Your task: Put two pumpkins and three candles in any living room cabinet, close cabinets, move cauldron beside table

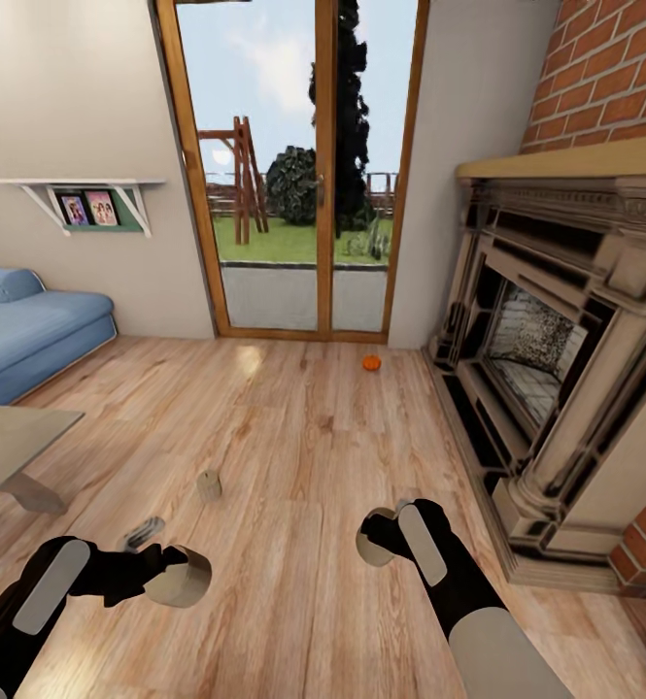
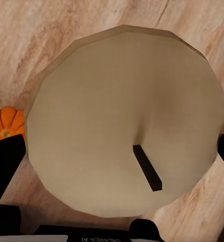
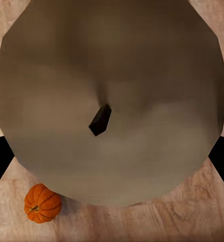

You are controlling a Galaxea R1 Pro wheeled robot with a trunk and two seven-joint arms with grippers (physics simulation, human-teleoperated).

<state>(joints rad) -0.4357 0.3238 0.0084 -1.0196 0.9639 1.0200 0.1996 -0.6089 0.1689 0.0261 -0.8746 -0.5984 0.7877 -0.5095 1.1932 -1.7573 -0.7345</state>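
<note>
My left gripper (image 1: 179, 575) is shut on a stubby grey-tan candle (image 1: 185, 579), low over the wood floor; the left wrist view looks onto that candle's wick end (image 2: 124, 121) between dark fingers (image 2: 5, 166). The right gripper (image 1: 379, 537) is shut on a second candle (image 1: 373, 540), whose top (image 3: 112, 96) takes up most of the right wrist view. A third candle (image 1: 209, 484) stands on the floor ahead of my left hand. One orange pumpkin (image 1: 371, 362) lies on the floor near the glass door; a pumpkin (image 2: 5, 123) (image 3: 42, 203) peeks past each held candle. The cabinet and cauldron are out of view.
A large stone fireplace (image 1: 565, 369) with a brick chimney lines the right side. At the left are a blue sofa (image 1: 31, 325) and a grey-beige table's corner (image 1: 17, 432). A glass door (image 1: 298, 175) and a wall shelf (image 1: 89, 199) stand at the back.
</note>
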